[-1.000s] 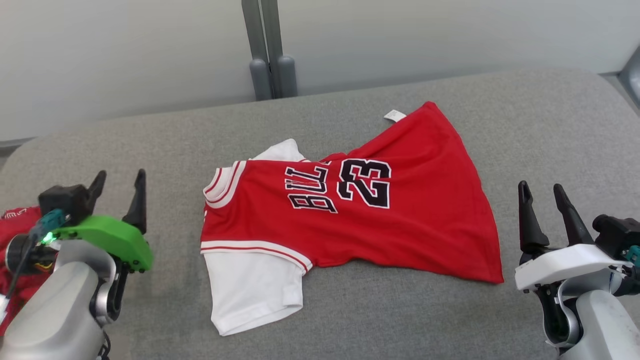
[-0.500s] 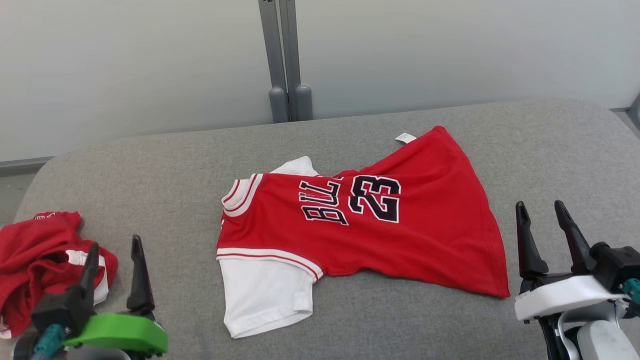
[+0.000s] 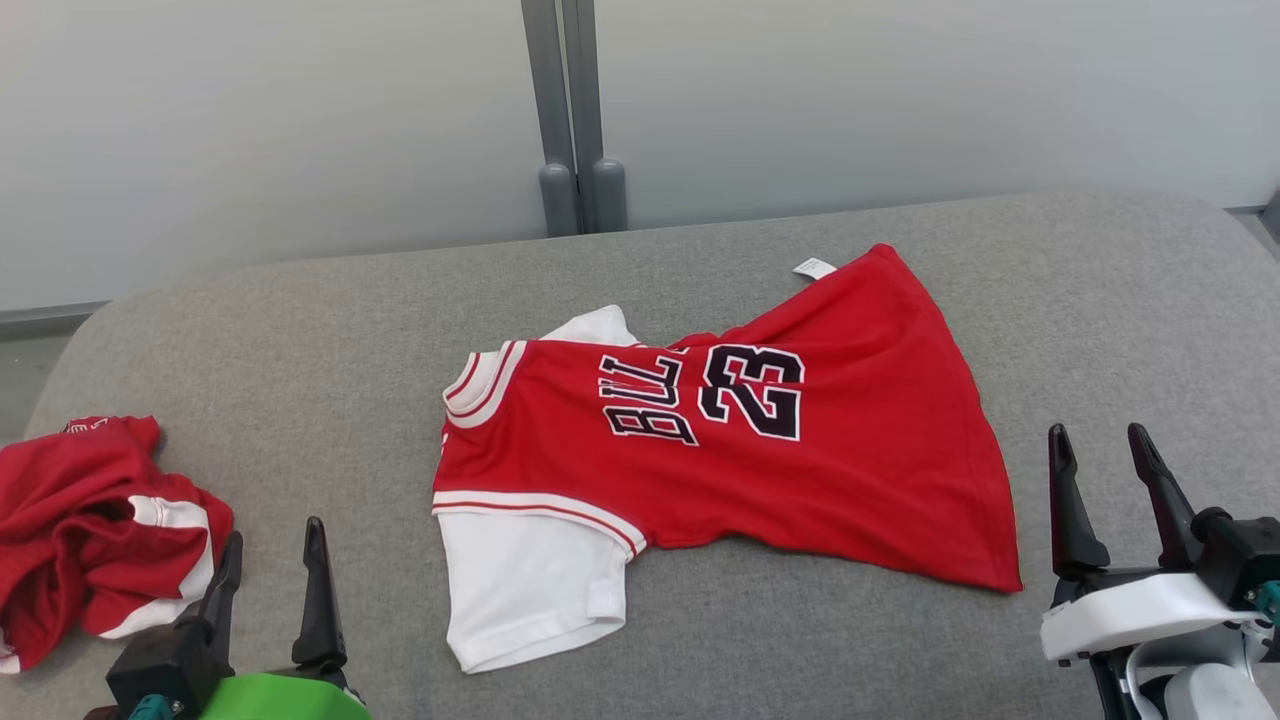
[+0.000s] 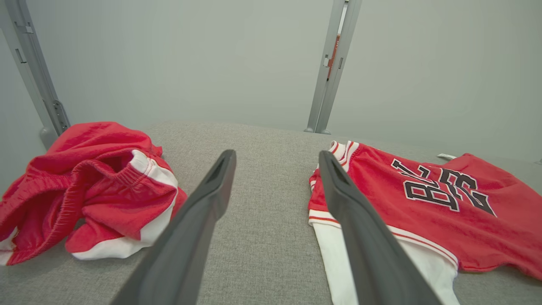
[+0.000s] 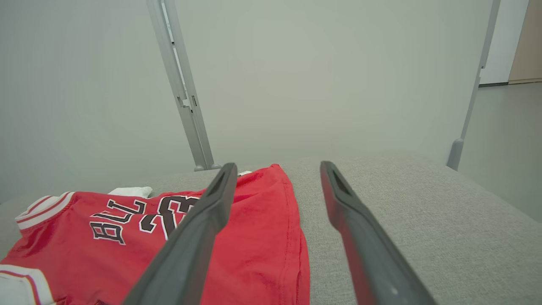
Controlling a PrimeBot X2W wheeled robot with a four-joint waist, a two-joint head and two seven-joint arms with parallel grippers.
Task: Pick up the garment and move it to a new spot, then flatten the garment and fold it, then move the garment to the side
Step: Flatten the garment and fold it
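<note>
You have the red jersey [image 3: 800,490] lying spread on the grey cushion [image 3: 300,320], number side up. Your left gripper [image 3: 275,535] sits well to the jersey's left and your right gripper [image 3: 1097,435] just beside its hem; both are released, fingers apart, grasping nothing. Crumpled red shorts [image 3: 90,530] lie further to the jersey's left

The jersey [image 3: 850,480] is made of smooth, matt red cloth with ribbed white trim. The cushion [image 3: 300,330] is covered in coarse grey weave. The shorts [image 3: 80,520] are seen as crinkled, faintly shiny cloth. The post [image 3: 560,100] is matt grey metal
</note>
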